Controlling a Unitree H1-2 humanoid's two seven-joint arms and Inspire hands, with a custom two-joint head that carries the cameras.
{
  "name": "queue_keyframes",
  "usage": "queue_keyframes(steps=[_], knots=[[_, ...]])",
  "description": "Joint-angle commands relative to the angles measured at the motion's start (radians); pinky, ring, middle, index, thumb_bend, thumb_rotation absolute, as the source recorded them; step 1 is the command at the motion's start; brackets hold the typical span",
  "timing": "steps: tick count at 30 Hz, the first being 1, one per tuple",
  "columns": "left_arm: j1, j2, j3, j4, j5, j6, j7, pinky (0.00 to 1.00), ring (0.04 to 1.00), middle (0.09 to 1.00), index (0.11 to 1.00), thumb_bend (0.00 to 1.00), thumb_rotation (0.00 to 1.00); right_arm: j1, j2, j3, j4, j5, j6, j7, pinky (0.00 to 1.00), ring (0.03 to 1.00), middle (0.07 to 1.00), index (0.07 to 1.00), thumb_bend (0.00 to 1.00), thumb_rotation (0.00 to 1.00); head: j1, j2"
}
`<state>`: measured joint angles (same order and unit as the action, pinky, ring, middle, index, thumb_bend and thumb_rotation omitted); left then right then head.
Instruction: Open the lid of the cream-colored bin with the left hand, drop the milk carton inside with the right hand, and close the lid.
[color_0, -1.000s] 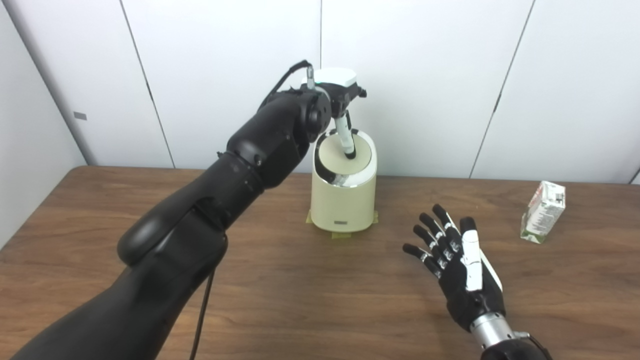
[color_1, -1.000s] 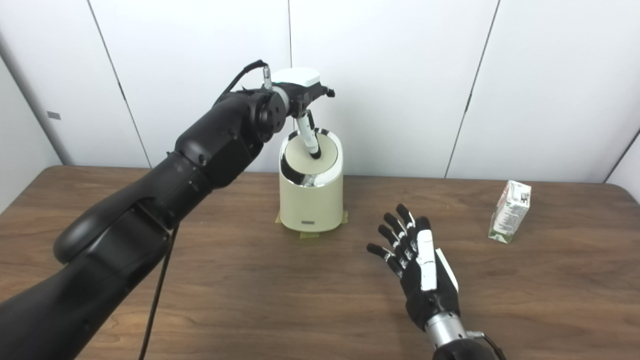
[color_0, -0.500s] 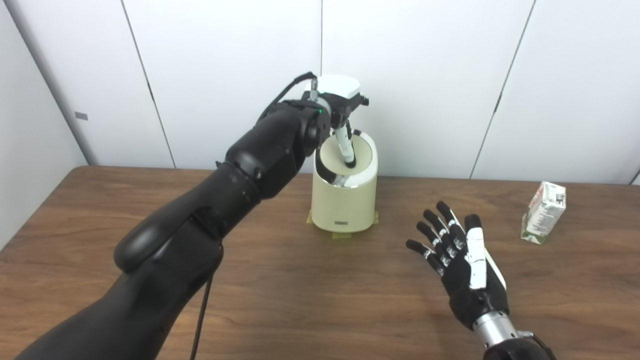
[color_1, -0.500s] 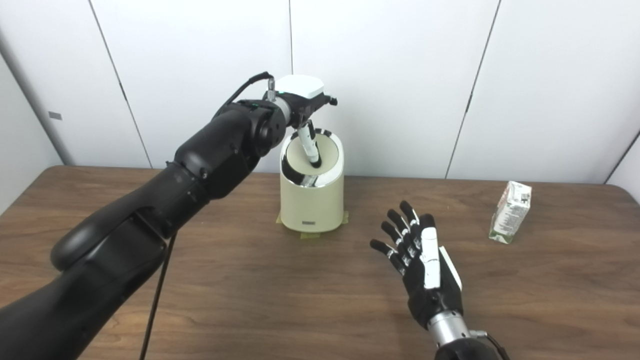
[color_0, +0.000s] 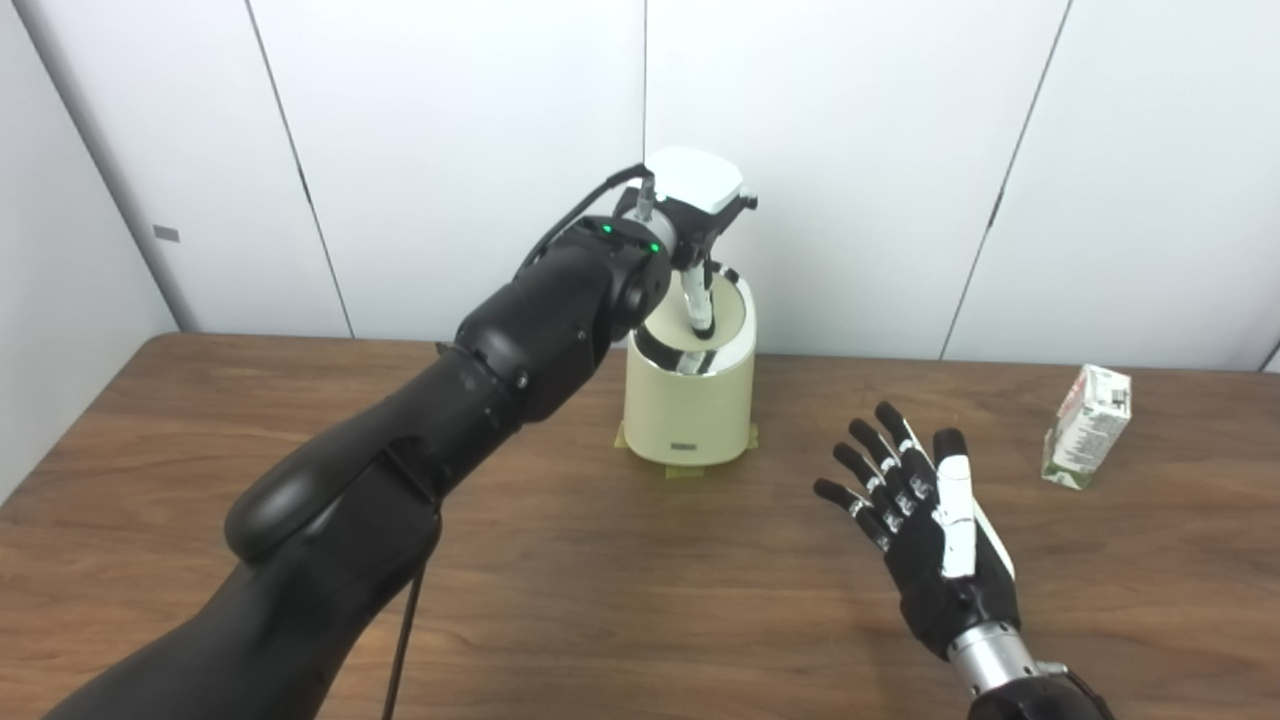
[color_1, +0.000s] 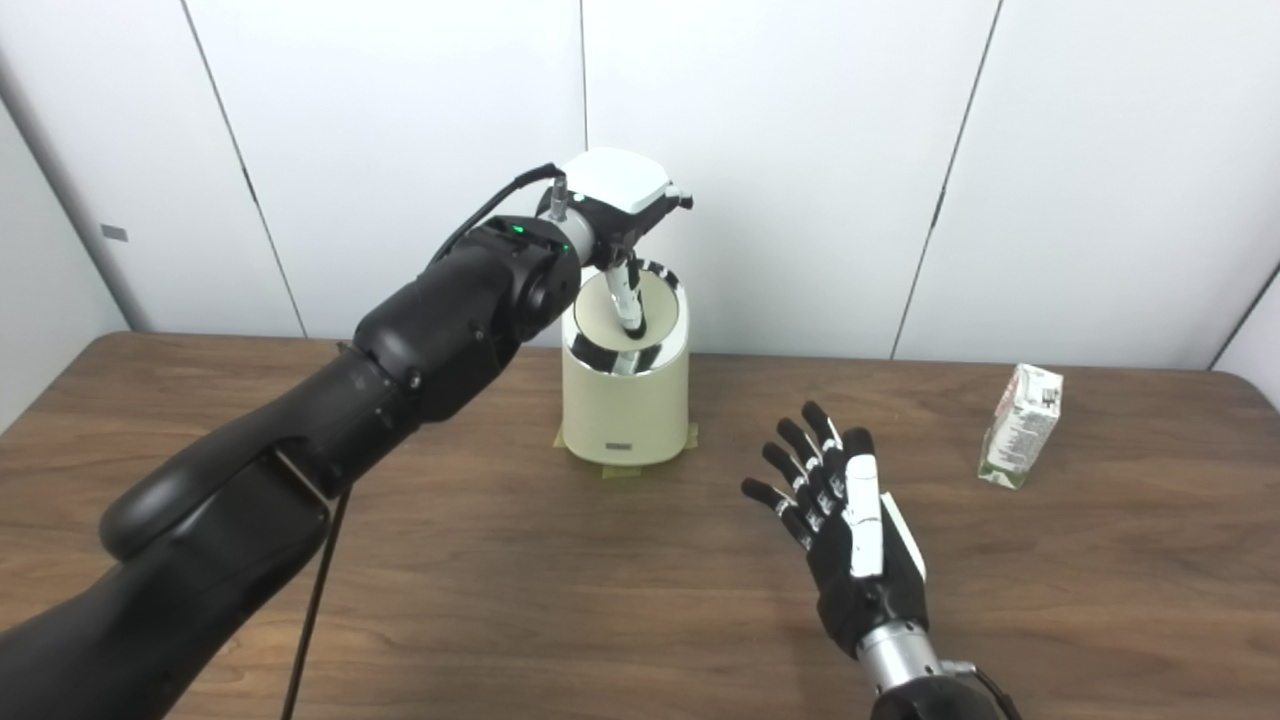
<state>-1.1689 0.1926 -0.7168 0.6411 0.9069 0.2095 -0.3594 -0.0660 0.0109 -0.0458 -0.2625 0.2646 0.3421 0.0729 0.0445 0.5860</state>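
The cream-colored bin (color_0: 688, 400) stands at the back middle of the wooden table (color_0: 600, 580). My left hand (color_0: 695, 185) hovers over it with a finger (color_0: 697, 305) pointing down onto the cream lid (color_0: 728, 312), which is closed inside its chrome rim. The hand holds nothing. My right hand (color_0: 930, 540) is open and empty, fingers spread, above the table right of the bin. The milk carton (color_0: 1087, 425) stands upright near the table's right edge, apart from both hands.
White wall panels rise right behind the bin. Yellowish tape (color_0: 688, 468) shows under the bin's base. A black cable (color_0: 400, 640) hangs under my left arm, which crosses the left half of the table.
My left hand has moved a little right and down over the bin, but the lid is still closed. My right hand and the carton have hardly moved.
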Motion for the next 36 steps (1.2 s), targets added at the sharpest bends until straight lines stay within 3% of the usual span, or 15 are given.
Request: queue_keyframes(steps=[1, 11, 17, 24, 30, 36], knots=[[0.035, -0.004, -0.032, 0.026, 0.024, -0.026, -0.019, 1.0, 0.991, 0.964, 0.939, 1.0, 0.02, -0.037, 0.002, -0.004, -0.021, 0.009, -0.026, 0.001, 0.77, 0.923, 0.95, 0.975, 0.66, 1.0, 0.001, 0.001], [0.063, 0.003, -0.07, 0.032, 0.078, -0.039, -0.029, 0.99, 0.991, 0.975, 0.971, 1.0, 0.08, -0.047, -0.002, -0.015, -0.015, 0.019, -0.028, 0.006, 0.77, 0.931, 0.956, 0.982, 0.66, 1.0, 0.0, 0.004], [0.087, -0.002, -0.099, 0.058, 0.118, -0.061, 0.008, 0.97, 0.979, 0.962, 0.95, 1.0, 0.13, -0.047, -0.005, -0.015, -0.016, 0.009, -0.036, 0.004, 0.76, 0.928, 0.955, 0.985, 0.65, 1.0, -0.004, 0.002], [0.095, -0.005, -0.097, 0.081, 0.124, -0.056, 0.004, 0.97, 0.982, 0.972, 0.96, 0.99, 0.1, -0.047, -0.004, -0.018, -0.012, 0.009, -0.036, 0.003, 0.76, 0.929, 0.956, 0.982, 0.66, 1.0, -0.005, 0.001], [0.082, 0.015, -0.041, 0.033, 0.087, -0.044, -0.012, 0.97, 0.983, 0.973, 0.968, 0.97, 0.09, -0.05, -0.003, -0.017, 0.005, 0.002, -0.046, 0.002, 0.75, 0.923, 0.954, 0.981, 0.67, 1.0, -0.006, 0.0], [0.005, 0.039, 0.05, -0.028, 0.008, -0.045, -0.081, 1.0, 0.999, 0.975, 0.969, 0.96, 0.07, -0.055, -0.006, -0.019, 0.014, 0.002, -0.052, 0.006, 0.75, 0.924, 0.952, 0.975, 0.67, 0.99, -0.001, 0.002]])
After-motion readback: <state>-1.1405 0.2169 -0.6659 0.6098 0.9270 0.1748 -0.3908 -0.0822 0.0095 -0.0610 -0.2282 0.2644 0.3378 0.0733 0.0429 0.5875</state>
